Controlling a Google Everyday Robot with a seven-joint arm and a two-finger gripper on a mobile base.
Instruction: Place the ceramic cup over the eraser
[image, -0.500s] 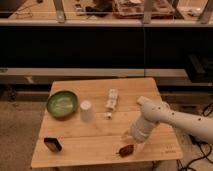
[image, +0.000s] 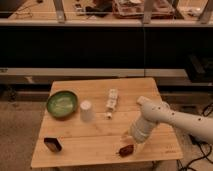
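The white ceramic cup (image: 87, 111) stands upside down on the wooden table (image: 95, 137), just right of the green bowl (image: 62, 103). The dark eraser (image: 52, 144) lies near the table's front left corner, apart from the cup. My white arm reaches in from the right. The gripper (image: 131, 142) points down at the front right of the table, just above the reddish-brown elongated object (image: 126, 149). It is far from both the cup and the eraser.
A white segmented strip (image: 112, 99) lies at the middle back of the table. A dark shelf unit with a cluttered counter stands behind the table. Cables lie on the floor at the right.
The arm and gripper have stayed in the same place. The cup, eraser and bowl have not moved.
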